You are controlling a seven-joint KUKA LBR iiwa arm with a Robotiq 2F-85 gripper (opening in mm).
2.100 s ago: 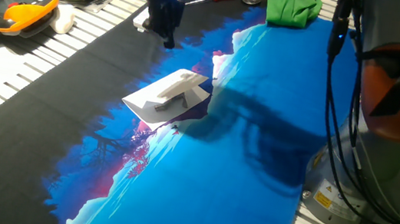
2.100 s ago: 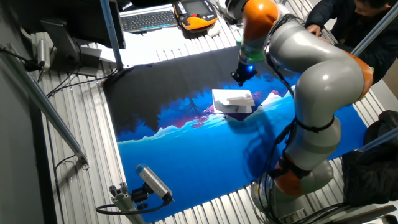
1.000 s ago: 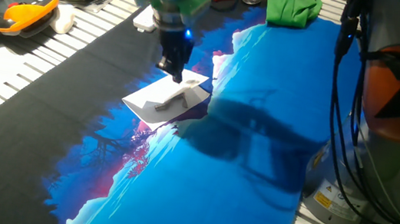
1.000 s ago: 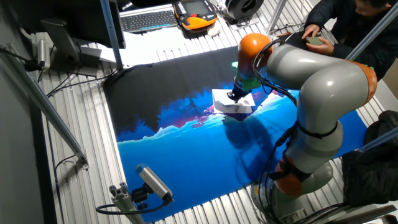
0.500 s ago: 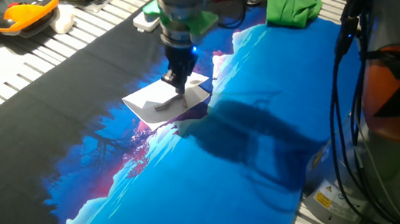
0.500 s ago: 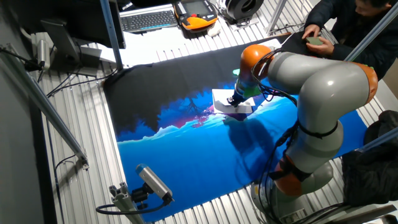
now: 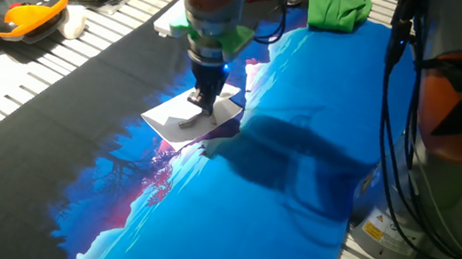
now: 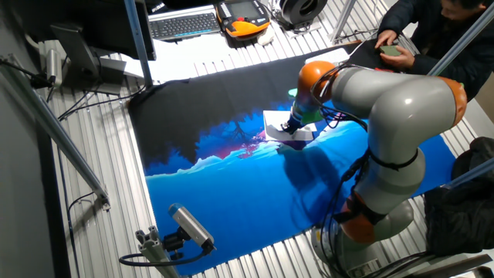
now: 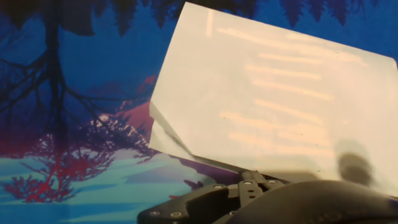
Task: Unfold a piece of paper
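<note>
The piece of paper point(image 7: 170, 120) is a small white folded sheet lying on the blue and black printed mat point(image 7: 277, 189), with its upper flap slightly raised. It also shows in the other fixed view point(image 8: 275, 119). In the hand view it fills the upper right point(image 9: 280, 93), with a crease edge running along its lower left. My gripper point(image 7: 202, 105) points straight down and its tips are above the paper near its right side; it shows in the other fixed view too point(image 8: 286, 130). The tips look narrow and close together. Only the gripper's dark body point(image 9: 298, 205) shows in the hand view.
A green cloth point(image 7: 337, 5) lies at the mat's far end. An orange and black device point(image 7: 23, 13) and a keyboard point(image 8: 185, 25) lie on the slatted table. My arm's base point(image 7: 454, 132) stands right of the mat. A person point(image 8: 417, 31) sits at the far corner.
The gripper has come down from the mat's far end to above the paper, and in the last half second it lowered a little more. The paper has stayed in place.
</note>
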